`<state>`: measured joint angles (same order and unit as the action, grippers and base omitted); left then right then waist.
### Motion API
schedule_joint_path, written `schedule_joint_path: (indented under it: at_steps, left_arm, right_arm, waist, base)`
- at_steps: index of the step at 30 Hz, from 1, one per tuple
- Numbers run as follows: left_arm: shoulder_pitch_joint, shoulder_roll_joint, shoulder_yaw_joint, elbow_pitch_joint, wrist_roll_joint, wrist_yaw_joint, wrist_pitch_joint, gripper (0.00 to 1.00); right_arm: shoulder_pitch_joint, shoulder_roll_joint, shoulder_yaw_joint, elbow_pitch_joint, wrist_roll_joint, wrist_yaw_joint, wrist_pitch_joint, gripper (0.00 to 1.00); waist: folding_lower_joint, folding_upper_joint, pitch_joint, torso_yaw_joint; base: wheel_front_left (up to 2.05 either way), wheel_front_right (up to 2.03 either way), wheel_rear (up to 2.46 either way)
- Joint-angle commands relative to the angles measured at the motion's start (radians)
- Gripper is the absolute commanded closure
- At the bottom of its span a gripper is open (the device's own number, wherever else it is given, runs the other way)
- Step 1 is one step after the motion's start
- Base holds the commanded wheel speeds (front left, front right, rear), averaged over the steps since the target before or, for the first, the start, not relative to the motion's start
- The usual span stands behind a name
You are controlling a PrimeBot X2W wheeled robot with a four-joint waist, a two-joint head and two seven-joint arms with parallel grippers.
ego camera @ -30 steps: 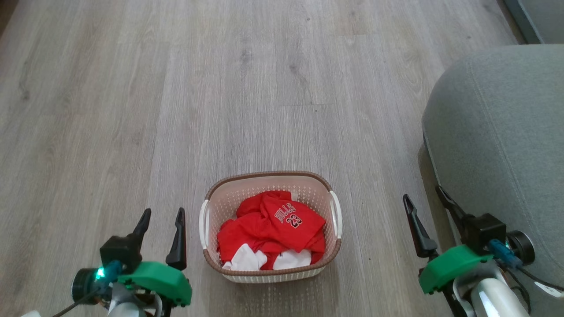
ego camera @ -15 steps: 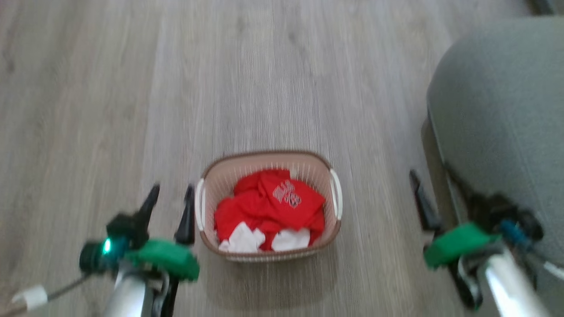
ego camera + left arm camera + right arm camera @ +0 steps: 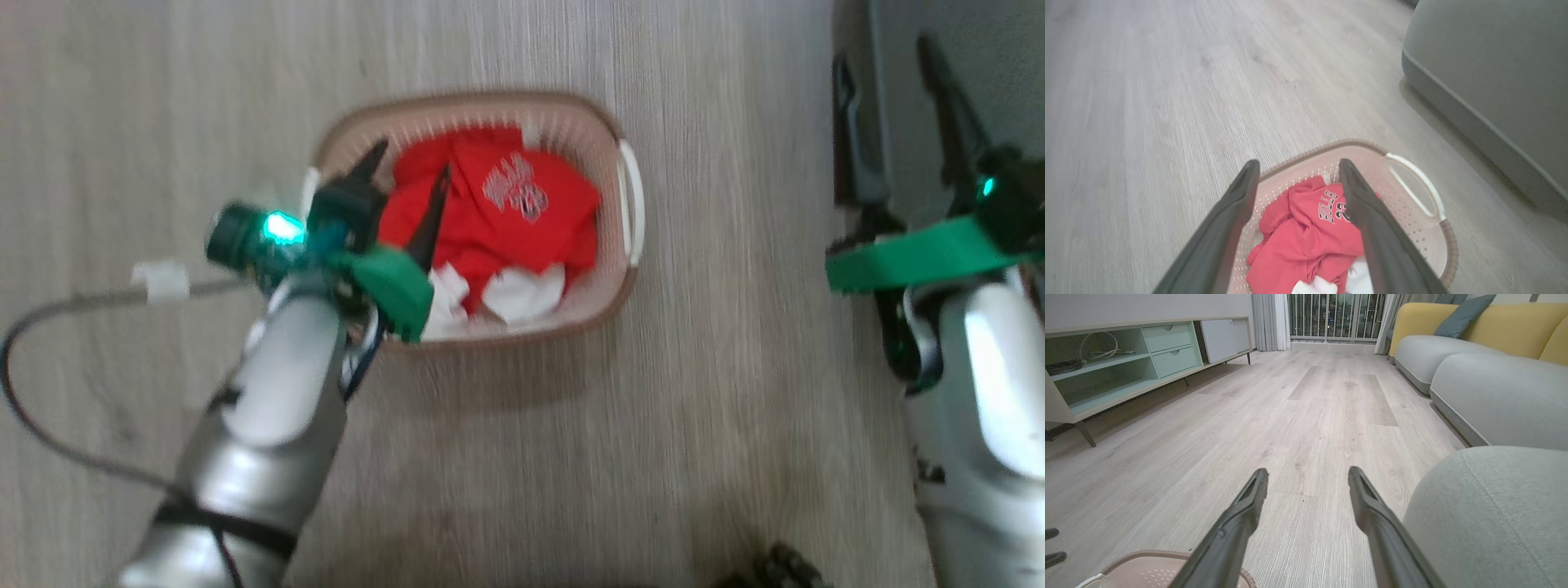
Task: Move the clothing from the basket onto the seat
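Head view, blurred: left end effector (image 3: 413, 159) spread wide over the near-left part of the basket (image 3: 629, 269). Clothing (image 3: 506, 220) lies heaped inside, just ahead of its tips. Basket sits on pale plank floor (image 3: 735, 392). Right end effector (image 3: 883, 53) is also wide and empty, at the edge of the grey seat (image 3: 1004, 49).

Left wrist view: red clothing lies between and beneath the spread fingers. Seat is off to the right, bare floor between it and the basket.

Right wrist view: planks run ahead of the fingers. Low cabinet (image 3: 1126, 363) with mint shelves to the left, curtains (image 3: 1267, 320) far ahead, yellow-backed sofa (image 3: 1494, 330) to the right. Seat corner is just right of the fingers.
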<state>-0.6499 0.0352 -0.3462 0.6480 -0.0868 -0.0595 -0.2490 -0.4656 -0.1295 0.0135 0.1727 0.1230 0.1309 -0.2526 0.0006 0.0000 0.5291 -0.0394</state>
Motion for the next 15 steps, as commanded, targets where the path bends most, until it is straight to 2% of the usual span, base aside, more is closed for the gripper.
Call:
schedule_joint_path:
  at_steps: [1,8,15]
  left_arm:
    - [-0.077,0.015,-0.002,0.038,-0.007,0.003,0.015,0.00]
    - [-0.304,0.015,-0.086,0.237,-0.029,0.062,0.118,0.00]
    - [-0.412,0.015,-0.113,0.392,-0.060,0.094,0.204,0.00]
  right_arm:
    - [-0.031,0.014,0.013,-0.045,0.012,0.000,-0.009,0.00]
    - [-0.100,0.045,0.029,-0.068,0.031,0.000,-0.009,0.00]
    - [-0.110,0.069,0.040,-0.080,0.057,0.000,-0.009,0.00]
  waist:
    - [-0.0006,0.0000,0.179,-0.057]
    - [-0.0006,0.0000,0.309,-0.136]
    - [-0.0006,0.0000,0.364,-0.202]
  base:
    - [0.00,0.00,0.00]
    - [0.00,0.00,0.00]
    - [0.00,0.00,0.00]
